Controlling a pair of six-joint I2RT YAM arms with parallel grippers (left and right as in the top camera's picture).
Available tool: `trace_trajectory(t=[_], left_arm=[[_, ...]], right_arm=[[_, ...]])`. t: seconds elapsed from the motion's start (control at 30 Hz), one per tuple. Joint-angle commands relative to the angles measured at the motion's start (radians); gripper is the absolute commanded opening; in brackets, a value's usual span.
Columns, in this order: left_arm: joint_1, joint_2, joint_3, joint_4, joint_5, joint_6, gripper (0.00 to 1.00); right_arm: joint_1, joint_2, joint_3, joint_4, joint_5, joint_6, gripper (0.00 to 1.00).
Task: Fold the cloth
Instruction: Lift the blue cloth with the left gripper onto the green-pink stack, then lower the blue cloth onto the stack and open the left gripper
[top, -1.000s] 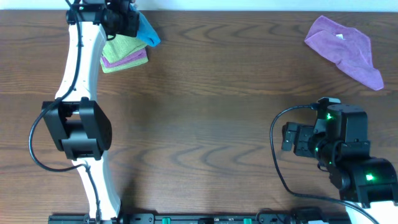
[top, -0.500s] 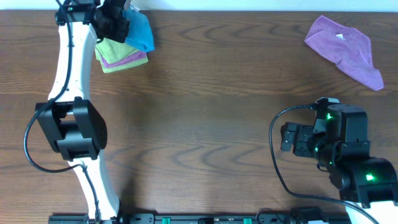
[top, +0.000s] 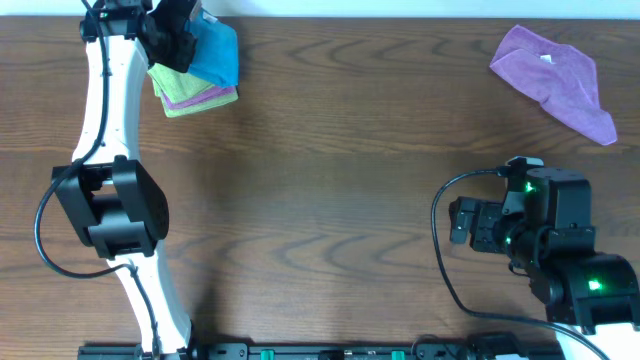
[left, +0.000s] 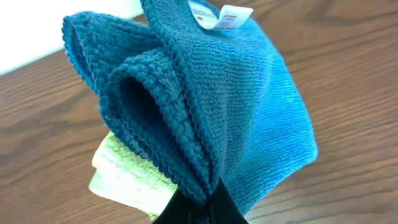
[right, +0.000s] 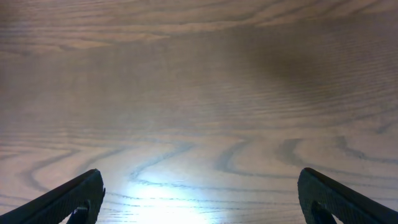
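Overhead, I see my left gripper (top: 176, 28) at eleven o'clock, pinched on the cloth (top: 218, 52), which overlaps the folded stack (top: 198, 95). Left wrist: the jaws clamp its bunched edge, with the white tag (left: 229, 16) at twelve o'clock. Right wrist: my right gripper (right: 199, 199) stands wide above the table (right: 199, 93).

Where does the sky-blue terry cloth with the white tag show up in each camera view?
Overhead: sky-blue terry cloth at top left, pinched in the left gripper.
Left wrist: the cloth fills the centre, bunched, white tag at the top.
Right wrist: not in it, only bare wooden table.
Shared landmark: the lime-green folded cloth beside it, lower left in the left wrist view.
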Motion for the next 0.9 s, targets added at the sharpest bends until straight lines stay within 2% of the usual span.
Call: trace_trajectory(t=[0.0,0.4,0.43,0.47,0.5,0.53,0.67,0.87], left_arm=[[0.014,-0.001,0.028,-0.008,-0.055,0.017,0.06],[0.024,0.017,0.017,0.0,-0.055,-0.006,0.07],[0.024,0.021,0.017,-0.001,-0.055,-0.014,0.14],[0.025,0.026,0.017,-0.002,-0.055,-0.022,0.36],[0.025,0.03,0.017,-0.002,-0.055,-0.033,0.72],[0.024,0.033,0.017,-0.001,-0.055,-0.042,0.95],[0.025,0.037,0.017,0.01,-0.078,-0.056,0.95],[0.026,0.037,0.017,0.057,-0.274,-0.162,0.95]], right_arm=[[-0.002,-0.004,-0.006,-0.003,-0.007,0.012,0.99],[-0.002,-0.004,-0.006,-0.018,-0.007,0.013,0.99],[-0.002,-0.004,-0.006,-0.018,-0.007,0.013,0.99],[-0.002,-0.004,-0.006,-0.018,-0.007,0.013,0.99],[-0.002,-0.004,-0.006,-0.019,-0.007,0.016,0.99],[-0.002,-0.004,-0.006,-0.019,-0.007,0.017,0.99],[-0.002,-0.004,-0.006,-0.02,-0.007,0.02,0.99],[-0.002,-0.004,-0.006,-0.021,-0.007,0.019,0.99]])
